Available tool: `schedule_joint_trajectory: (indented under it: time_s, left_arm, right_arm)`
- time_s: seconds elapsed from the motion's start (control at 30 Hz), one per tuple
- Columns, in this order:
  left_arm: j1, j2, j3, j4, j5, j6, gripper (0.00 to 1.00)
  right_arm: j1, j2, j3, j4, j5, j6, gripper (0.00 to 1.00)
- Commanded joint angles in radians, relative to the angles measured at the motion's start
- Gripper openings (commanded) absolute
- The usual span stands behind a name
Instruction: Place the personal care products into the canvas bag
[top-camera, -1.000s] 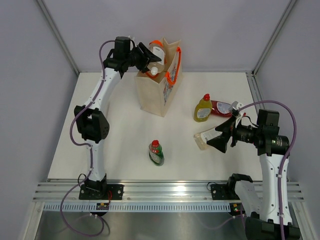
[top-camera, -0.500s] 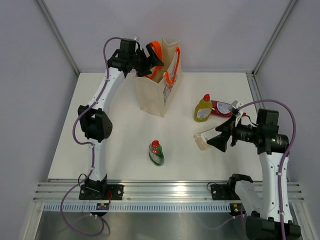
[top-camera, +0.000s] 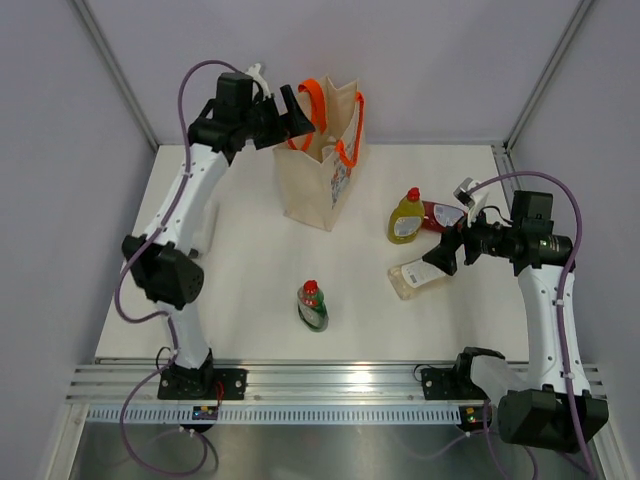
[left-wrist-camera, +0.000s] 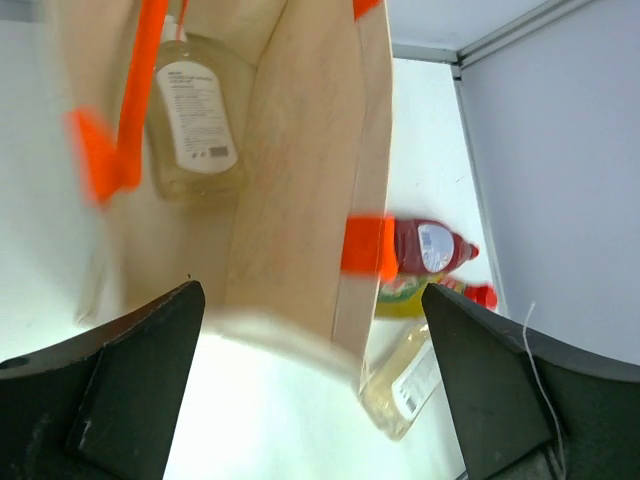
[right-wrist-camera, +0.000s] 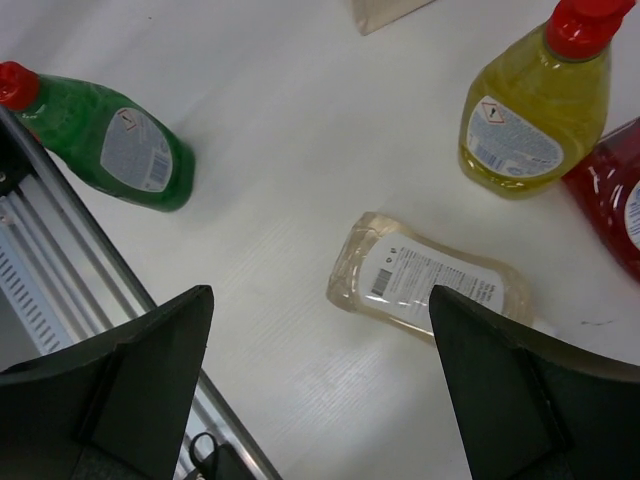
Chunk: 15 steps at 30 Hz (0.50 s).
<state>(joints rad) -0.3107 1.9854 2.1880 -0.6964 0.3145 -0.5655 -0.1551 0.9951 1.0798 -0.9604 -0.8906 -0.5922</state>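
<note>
The beige canvas bag (top-camera: 318, 175) with orange handles stands upright at the back. One clear bottle (left-wrist-camera: 195, 115) with a white label lies inside it. My left gripper (top-camera: 296, 116) hangs open over the bag's mouth, holding nothing; the left wrist view shows it (left-wrist-camera: 312, 290) above the bag's rim. A second clear bottle (top-camera: 415, 278) lies flat on the table, under my open right gripper (top-camera: 447, 252). The wrist view shows this clear bottle (right-wrist-camera: 430, 280) untouched between the spread fingers of the right gripper (right-wrist-camera: 320, 292). The yellow-green bottle (top-camera: 405, 218) stands beside the lying red bottle (top-camera: 440, 214). The green bottle (top-camera: 312, 306) stands near the front.
A metal rail (top-camera: 330, 382) runs along the near table edge, close to the green bottle (right-wrist-camera: 120, 145). Grey walls enclose the table on three sides. The yellow-green bottle (right-wrist-camera: 530, 110) and red bottle (right-wrist-camera: 610, 200) lie just beyond the clear one.
My left gripper opened and let the clear bottle drop into the bag, then drew back a little to the left. My right gripper shifted slightly over the other clear bottle.
</note>
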Motion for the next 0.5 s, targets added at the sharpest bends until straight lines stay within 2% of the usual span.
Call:
schedule_joint_trajectory:
  time_s: [0.0,0.03,0.07,0.1,0.13,0.17,0.2,0.23,0.3,0.47]
  left_arm:
    - [0.002,-0.29,-0.195,0.078,-0.101,0.119,0.97]
    - [0.002,-0.401,-0.261,0.112,-0.112,0.14,0.98]
    - [0.004,-0.458,-0.39,0.127,-0.136,0.148,0.99]
    - [0.004,-0.512,-0.452,0.139,-0.149,0.154,0.99]
    - [0.01,-0.618,-0.515,0.164,-0.153,0.159,0.99]
    - [0.015,-0.666,-0.575,0.175,-0.158,0.161,0.99]
    - [0.016,-0.715,-0.696,0.192,-0.163,0.161,0.99]
    - [0.025,-0.808,-0.755,0.198,-0.163,0.159,0.99]
    - [0.03,-0.897,-0.929,0.207,-0.161,0.138,0.99]
    - [0.036,-1.188,-1.238,0.206,-0.166,0.063,0.99]
  right_arm:
    - [0.0,0.065,0.077,0.083,0.038,-0.15,0.96]
    - [0.0,0.118,0.092,0.086,0.035,-0.181,0.96]
    - [0.0,0.146,0.123,0.074,0.009,-0.27,0.97]
    - [0.0,0.174,0.138,0.06,-0.014,-0.331,0.99]
    - [0.0,0.233,0.155,0.007,-0.033,-0.4,0.99]
    - [0.0,0.269,0.193,-0.03,-0.068,-0.545,0.99]
    - [0.0,0.298,0.215,-0.082,-0.083,-0.602,1.0]
    - [0.0,0.354,0.233,-0.092,-0.093,-0.639,0.99]
    - [0.0,0.431,0.282,-0.081,-0.096,-0.67,0.99]
    - [0.002,0.574,0.362,-0.054,-0.1,-0.744,1.0]
